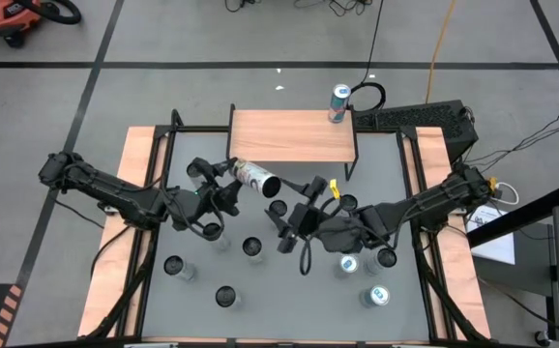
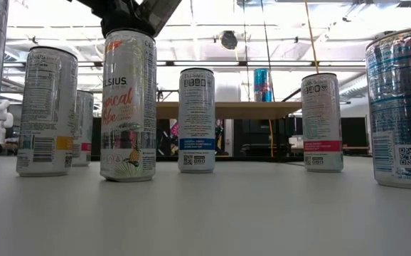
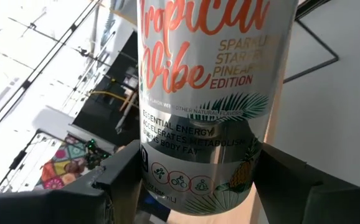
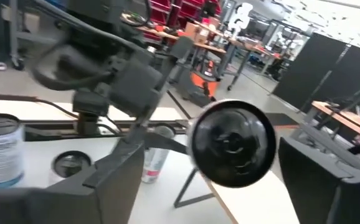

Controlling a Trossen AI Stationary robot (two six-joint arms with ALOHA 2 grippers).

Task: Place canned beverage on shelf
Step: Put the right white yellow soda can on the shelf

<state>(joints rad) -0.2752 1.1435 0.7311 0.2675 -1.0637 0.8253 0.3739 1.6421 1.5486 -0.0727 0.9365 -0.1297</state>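
Left gripper (image 1: 229,172) has the canned beverage (image 1: 257,178) clamped near its base, and the can lies tipped on its side in the air above the bench (image 1: 396,309), just in front of the shelf's near edge. Up close in the left wrist view the can (image 3: 208,93) is silver-white with orange script reading "Tropical Vibe", smaller orange lettering about a sparkling pineapple edition, green palm fronds and a pineapple drawing lower down; the dark fingers (image 3: 114,177) press it from both sides. In the right wrist view its dark round end (image 4: 233,144) faces the camera.

The right gripper (image 1: 304,208) sits just to the can's right, jaws spread wide and holding nothing, the can's end showing between them.

The shelf (image 1: 289,135), a light wood plank on thin black legs, stands at the far side of the bench. A blue can (image 1: 338,102) stands on the shelf's far right corner. More cans (image 1: 376,295) stand upright across the near half of the bench.
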